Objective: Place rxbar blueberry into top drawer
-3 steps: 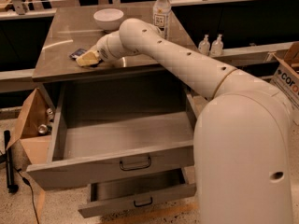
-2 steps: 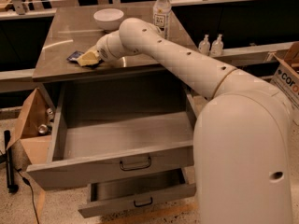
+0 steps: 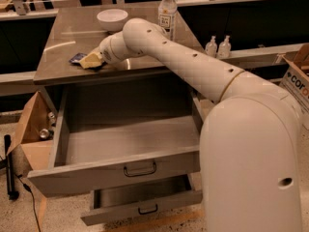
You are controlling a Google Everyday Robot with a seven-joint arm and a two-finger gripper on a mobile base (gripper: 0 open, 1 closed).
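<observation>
Your claw hardly moved: it sat at the flat navy-wrapped rxbar blueberry on the grey metal desk, grasp impossible to tell, so the deep grey top drawer stayed empty.

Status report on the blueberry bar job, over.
Gripper low on the countertop, at the rxbar blueberry. Bar not yet in the top drawer, open below. Bowl and water bottle behind, off the path.

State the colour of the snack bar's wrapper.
Dark navy blue. The rxbar blueberry lies at the gripper; camera view shows it best.
</observation>
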